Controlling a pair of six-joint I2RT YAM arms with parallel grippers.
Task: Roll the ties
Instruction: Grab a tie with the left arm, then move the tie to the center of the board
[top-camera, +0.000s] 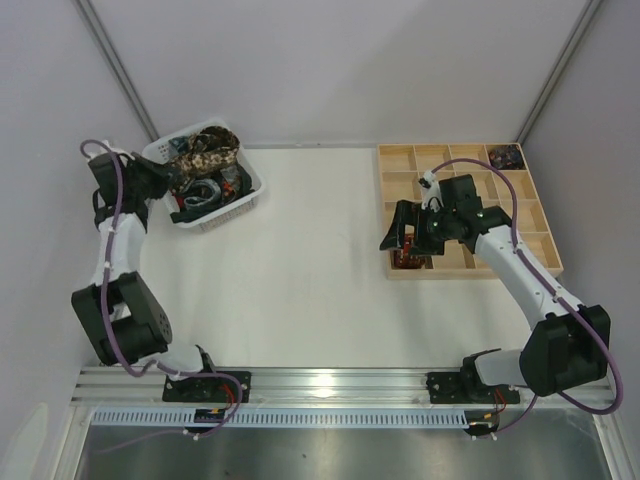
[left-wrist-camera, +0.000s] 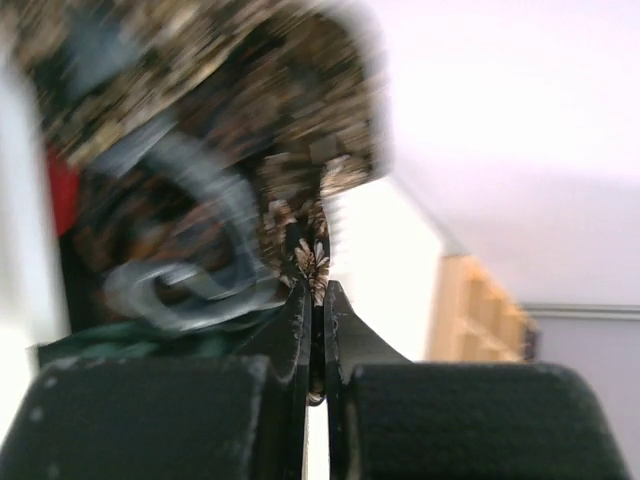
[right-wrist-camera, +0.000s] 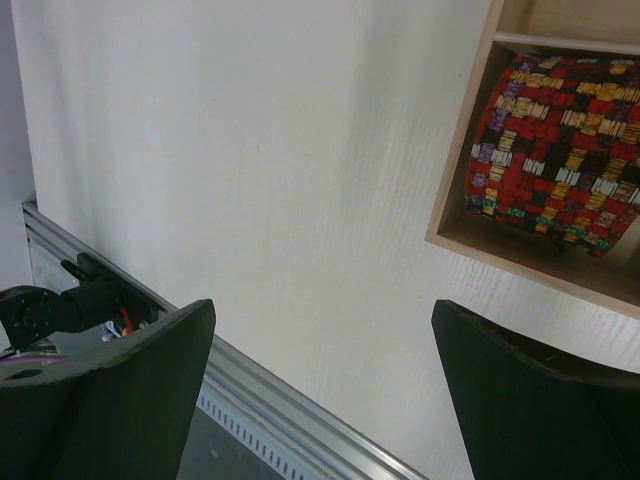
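A white basket (top-camera: 252, 186) at the back left holds several loose ties. On top lies a dark brown tie with tan floral print (top-camera: 205, 152); grey and red ties lie under it. My left gripper (left-wrist-camera: 316, 290) is at the basket's left side, shut on the brown floral tie (left-wrist-camera: 308, 252). My right gripper (top-camera: 405, 230) is open and empty, hovering over the near left corner of the wooden tray (top-camera: 470, 152). A rolled red patterned tie (right-wrist-camera: 555, 135) sits in the tray's near left compartment, partly hidden under the gripper in the top view.
The wooden compartment tray also shows in the right wrist view (right-wrist-camera: 462, 190). A dark rolled tie (top-camera: 505, 156) sits in its far right compartment. A metal rail (top-camera: 330, 385) runs along the near edge. Grey walls stand on both sides.
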